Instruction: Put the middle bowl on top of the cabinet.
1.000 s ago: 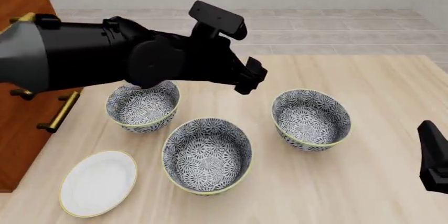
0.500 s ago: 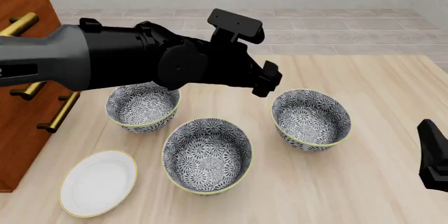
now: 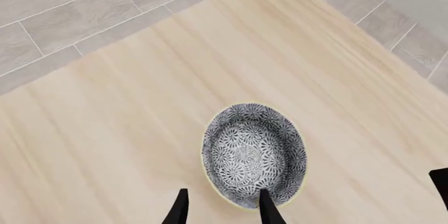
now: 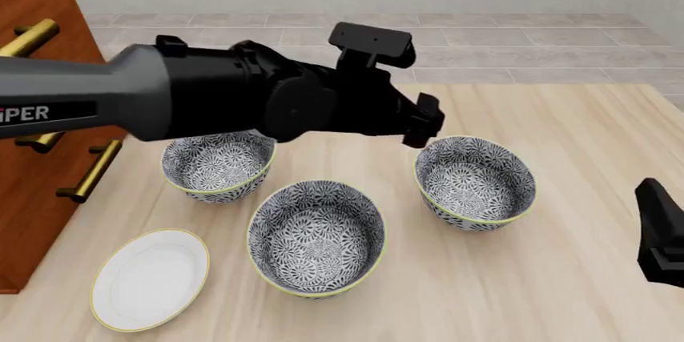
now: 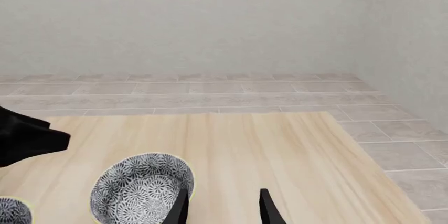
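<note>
— Wood table (image 4: pixel 556 294), three patterned bowls on it. Where was the middle bowl (image 4: pixel 316 236)?

— Nearest of the three, between the left bowl (image 4: pixel 218 164) and the right bowl (image 4: pixel 476 179), just right of a white plate (image 4: pixel 150 278). It sat on the table, untouched.

— And the cabinet (image 4: pixel 38 118)?

— Far left edge of the front view, nothing seen on top of it; only a corner of the top showed.

— So nothing was done?

— As far as I could judge, no. The bowl had not been gripped or lifted, so grasp, lift and placing all remained.

— What were the grippers doing?

— The left gripper (image 3: pixel 222 211) hung above the table by the right bowl, fingers a moderate gap apart, holding nothing; one fingertip overlapped that bowl's rim in its wrist view. The right gripper (image 5: pixel 222 205) waited at the near right, likewise parted and empty.

— Odd aim?

— Possibly; it seemed pointed at the wrong bowl.
</note>
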Controlling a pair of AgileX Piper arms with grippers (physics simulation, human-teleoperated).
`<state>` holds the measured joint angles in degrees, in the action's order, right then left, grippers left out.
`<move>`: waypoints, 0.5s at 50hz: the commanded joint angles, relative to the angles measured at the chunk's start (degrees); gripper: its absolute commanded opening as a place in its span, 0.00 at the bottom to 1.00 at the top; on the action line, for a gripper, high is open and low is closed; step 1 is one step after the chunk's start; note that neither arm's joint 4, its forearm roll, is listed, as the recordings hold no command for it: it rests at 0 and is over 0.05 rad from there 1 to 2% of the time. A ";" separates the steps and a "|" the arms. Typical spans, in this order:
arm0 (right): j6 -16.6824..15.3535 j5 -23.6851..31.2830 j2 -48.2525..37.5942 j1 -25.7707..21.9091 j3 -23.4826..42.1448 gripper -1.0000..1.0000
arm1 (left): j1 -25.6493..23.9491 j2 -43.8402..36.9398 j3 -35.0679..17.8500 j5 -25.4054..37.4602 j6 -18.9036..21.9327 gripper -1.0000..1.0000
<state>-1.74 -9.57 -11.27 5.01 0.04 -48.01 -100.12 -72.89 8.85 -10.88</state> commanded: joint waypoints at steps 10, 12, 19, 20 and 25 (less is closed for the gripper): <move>-0.05 -0.58 -0.91 0.20 -0.01 1.00 | 0.05 -2.97 -1.12 -1.79 -4.06 1.00; -0.03 -0.64 -0.97 0.21 -0.01 1.00 | -0.18 -2.96 -1.09 -1.96 -4.64 1.00; 0.00 1.67 1.38 0.39 -0.01 1.00 | 0.09 -4.18 -1.58 -2.40 -5.85 1.00; -0.05 2.95 2.67 0.39 -0.01 1.00 | 0.12 -4.17 -1.43 -2.60 -6.03 1.00; 0.04 5.91 5.63 0.44 -0.01 1.00 | 0.28 -4.75 -1.47 -3.01 -6.70 1.00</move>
<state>-1.74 -7.35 -9.32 5.32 0.03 -47.97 -103.61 -74.07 6.61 -16.01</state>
